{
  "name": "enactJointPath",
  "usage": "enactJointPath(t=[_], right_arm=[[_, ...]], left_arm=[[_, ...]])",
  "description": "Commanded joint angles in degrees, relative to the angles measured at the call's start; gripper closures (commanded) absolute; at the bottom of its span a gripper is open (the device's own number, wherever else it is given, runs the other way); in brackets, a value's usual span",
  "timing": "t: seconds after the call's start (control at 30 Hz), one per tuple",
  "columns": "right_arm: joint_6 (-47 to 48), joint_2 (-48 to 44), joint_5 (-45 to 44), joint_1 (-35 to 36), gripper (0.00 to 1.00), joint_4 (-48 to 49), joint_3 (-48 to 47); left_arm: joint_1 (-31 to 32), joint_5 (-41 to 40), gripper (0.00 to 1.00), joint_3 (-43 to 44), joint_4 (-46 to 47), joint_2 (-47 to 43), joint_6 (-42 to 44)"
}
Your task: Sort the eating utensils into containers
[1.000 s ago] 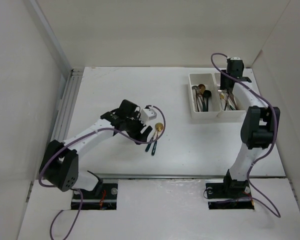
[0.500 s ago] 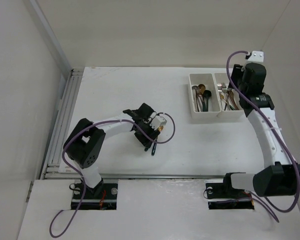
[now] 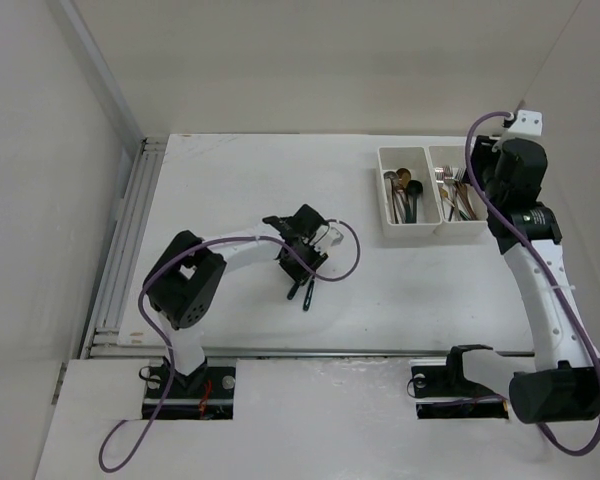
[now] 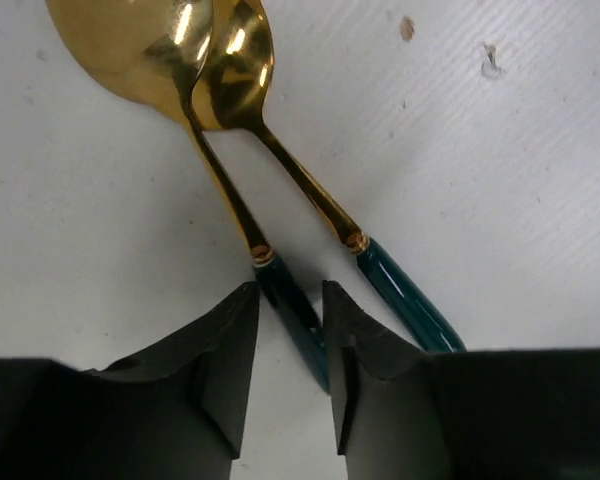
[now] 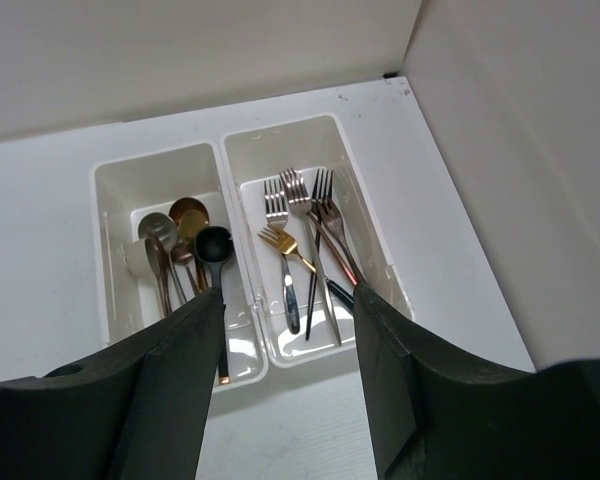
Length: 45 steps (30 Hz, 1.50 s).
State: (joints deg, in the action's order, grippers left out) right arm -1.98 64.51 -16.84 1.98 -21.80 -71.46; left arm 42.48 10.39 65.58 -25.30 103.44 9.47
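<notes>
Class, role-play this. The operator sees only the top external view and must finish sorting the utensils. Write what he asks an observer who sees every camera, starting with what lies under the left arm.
Operator: The left arm hides its target. What is beneath it?
Observer: The left pincer straddles the green handle of the first gold spoon. A second gold spoon lies just outside the fingers, the two bowls overlapping.
Operator: Is the right pincer carrying anything to the tray?
Observer: No. The right pincer hangs open and empty above the tray. The left compartment holds spoons and the right compartment holds forks.
</notes>
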Motion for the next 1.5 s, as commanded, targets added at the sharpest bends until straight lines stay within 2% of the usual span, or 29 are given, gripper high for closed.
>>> enactJointPath(t=[0.0, 0.03, 0.07, 0.1, 0.13, 0.33, 0.43, 0.47, 0.57, 0.63, 0.73, 0.87, 1.1, 1.17, 1.3, 1.47], right_arm=[[-1.5, -1.8, 0.7, 0.9, 0.40, 0.2, 0.0], [-1.5, -1.8, 0.7, 0.9, 0.40, 0.2, 0.0], [-1.5, -1.8, 0.7, 1.4, 0.40, 0.2, 0.0], [-1.5, -1.8, 0.7, 1.4, 0.40, 0.2, 0.0], [-1.5, -1.8, 0.1, 2.1, 0.40, -0.3, 0.0], [0.4, -2.4, 1.6, 8.0, 0.40, -1.4, -0.5], [4.3, -3.5, 9.0, 12.3, 0.37, -1.4, -0.5], [5.0, -4.3, 14.6, 14.7, 0.35, -0.9, -0.5], [5.8, -7.3, 22.8, 18.7, 0.17, 2.9, 2.2], [4.5, -9.8, 28.8, 22.7, 0.13, 8.1, 5.4], [0.3, -11.1, 32.0, 27.8, 0.13, 15.7, 8.5], [-2.4, -7.7, 32.0, 34.5, 0.13, 19.5, 8.3], [-7.9, -2.8, 37.9, 39.0, 0.13, 31.3, 7.5], [-7.9, -2.3, 37.9, 39.5, 0.15, 32.0, 6.9], [-9.4, 0.6, 37.9, 41.7, 0.20, 32.0, 6.3], [-12.3, 3.6, 35.4, 41.7, 0.34, 32.0, 5.7]], left_arm=[[0.7, -3.4, 0.73, 0.3, -2.0, 5.0, -1.2], [0.2, -3.4, 0.78, 0.3, -2.0, 5.8, -2.0], [-0.5, -2.8, 0.91, 0.3, -2.0, 5.8, -2.5], [-1.2, -2.1, 0.98, -0.2, -1.5, 5.8, -2.5], [-2.5, -2.1, 1.00, -0.2, -1.5, 5.8, -3.1], [-6.5, 3.0, 1.00, 2.9, -1.5, 1.3, -4.3], [-8.7, 5.2, 1.00, 6.7, -0.3, -4.7, -5.5], [-9.3, 7.3, 1.00, 8.8, 0.9, -8.3, -5.5], [-11.8, 13.7, 1.00, 11.1, 6.0, -14.1, -7.4], [-13.6, 18.2, 1.00, 12.3, 9.1, -19.2, -8.6], [-14.3, 25.2, 1.00, 12.3, 14.1, -23.9, -11.9], [-14.3, 30.6, 1.00, 10.4, 20.4, -28.5, -16.3], [-11.7, 29.7, 1.00, 4.4, 33.7, -37.9, -19.6], [-11.7, 29.0, 1.00, 3.0, 36.7, -40.1, -20.2], [-11.1, 29.0, 1.00, 3.0, 36.7, -40.7, -20.2], [-10.5, 29.5, 1.00, 2.4, 37.3, -41.2, -21.3]])
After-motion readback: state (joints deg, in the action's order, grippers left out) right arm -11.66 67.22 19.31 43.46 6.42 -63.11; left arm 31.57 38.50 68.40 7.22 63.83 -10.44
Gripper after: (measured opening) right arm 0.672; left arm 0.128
